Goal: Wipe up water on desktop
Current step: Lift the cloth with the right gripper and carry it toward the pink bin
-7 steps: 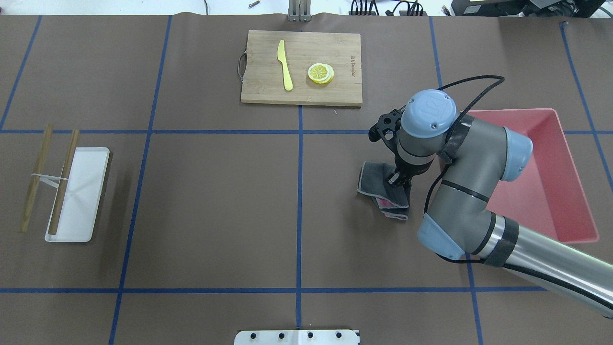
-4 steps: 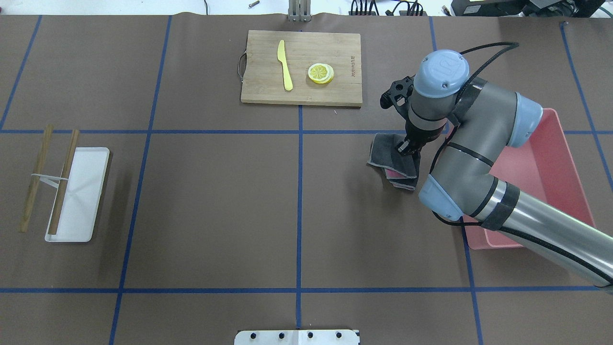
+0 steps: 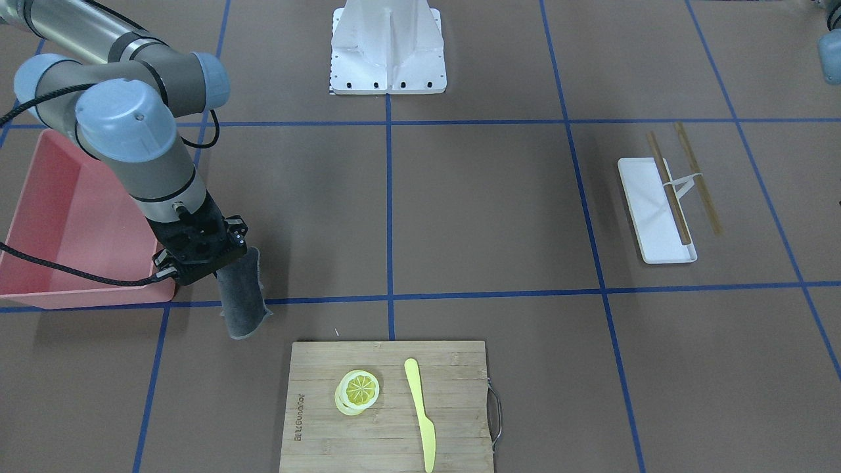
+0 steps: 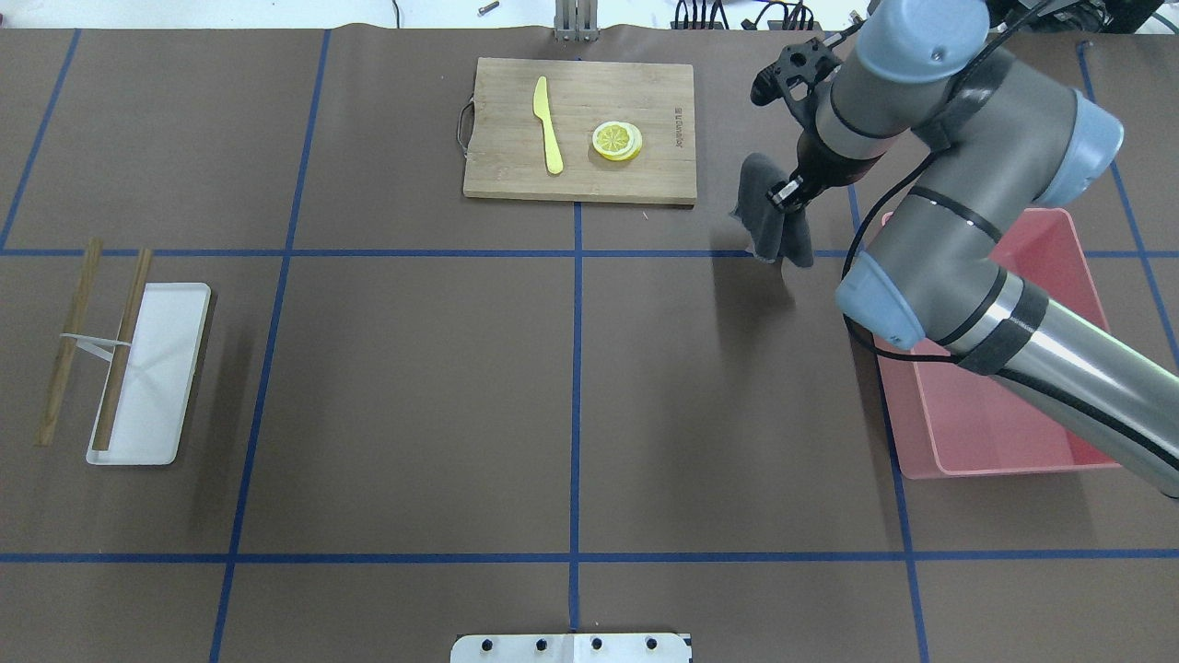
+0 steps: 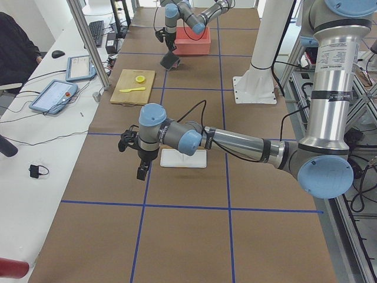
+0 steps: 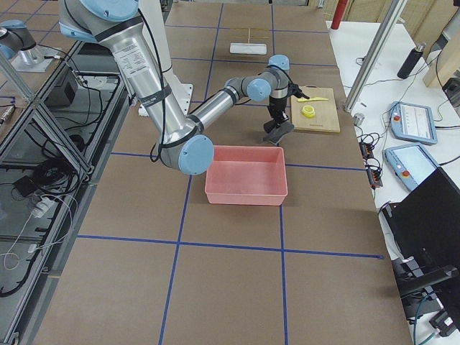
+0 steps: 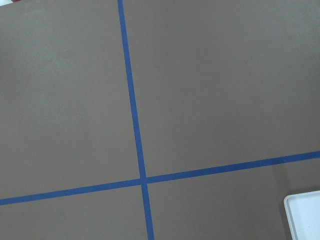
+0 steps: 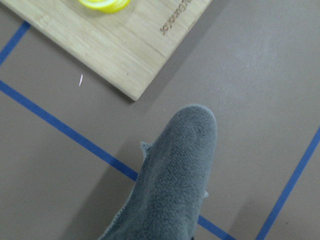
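Note:
The desktop [image 4: 414, 368] is brown with blue tape lines; I see no water on it. My right gripper [image 4: 789, 191] is shut on a dark grey cloth [image 4: 769, 216], which hangs clear of the desktop just right of the cutting board. The cloth also shows in the front view [image 3: 240, 302] below the gripper [image 3: 197, 263], and in the right wrist view [image 8: 170, 185]. My left gripper [image 5: 141, 171] shows only in the exterior left view, above the desktop beside the white tray; I cannot tell if it is open or shut.
A bamboo cutting board [image 4: 497, 129] holds a yellow knife [image 4: 548, 124] and lemon slices [image 4: 617, 140]. A red bin [image 4: 1004, 405] stands under my right arm. A white tray [image 4: 152, 387] with chopsticks [image 4: 120, 350] lies far left.
My right gripper has moved toward the table's far edge with the cloth. The cloth lay on the desktop before and now hangs lifted off it.

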`<state>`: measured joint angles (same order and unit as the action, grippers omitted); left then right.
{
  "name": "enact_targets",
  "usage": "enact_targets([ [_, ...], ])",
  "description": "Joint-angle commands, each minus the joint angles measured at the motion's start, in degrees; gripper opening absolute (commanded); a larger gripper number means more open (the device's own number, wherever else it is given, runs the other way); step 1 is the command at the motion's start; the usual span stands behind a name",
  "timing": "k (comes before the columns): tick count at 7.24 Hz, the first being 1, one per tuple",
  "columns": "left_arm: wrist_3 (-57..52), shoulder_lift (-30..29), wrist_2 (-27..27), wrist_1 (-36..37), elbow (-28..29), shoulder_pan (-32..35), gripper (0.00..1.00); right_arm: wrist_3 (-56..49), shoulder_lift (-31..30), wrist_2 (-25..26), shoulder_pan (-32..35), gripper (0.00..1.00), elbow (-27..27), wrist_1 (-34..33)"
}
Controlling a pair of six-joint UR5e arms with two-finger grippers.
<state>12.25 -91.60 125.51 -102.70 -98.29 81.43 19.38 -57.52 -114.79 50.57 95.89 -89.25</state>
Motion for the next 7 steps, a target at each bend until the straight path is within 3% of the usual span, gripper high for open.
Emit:
enact_targets([
  [1, -0.56, 3.42, 0.00, 0.04, 0.55, 0.31, 0.99, -0.13, -0.83, -8.81, 10.54, 0.00, 3.07, -0.40],
  [4, -5.89, 7.57, 5.60, 0.13, 0.55, 3.28, 0.99, -0.92, -7.32, -26.39, 28.39, 0.00, 2.02, -0.75],
  [5, -6.36, 8.62, 5.89, -0.05, 0.64, 3.73, 0.98, -1.79, -9.69, -29.75, 32.45, 0.00, 1.58, -1.54],
  [7, -6.45, 10.12, 5.89, -0.57, 0.64, 4.00, 0.99, -2.94, -15.15, -29.70, 30.32, 0.00, 3.24, -1.46],
])
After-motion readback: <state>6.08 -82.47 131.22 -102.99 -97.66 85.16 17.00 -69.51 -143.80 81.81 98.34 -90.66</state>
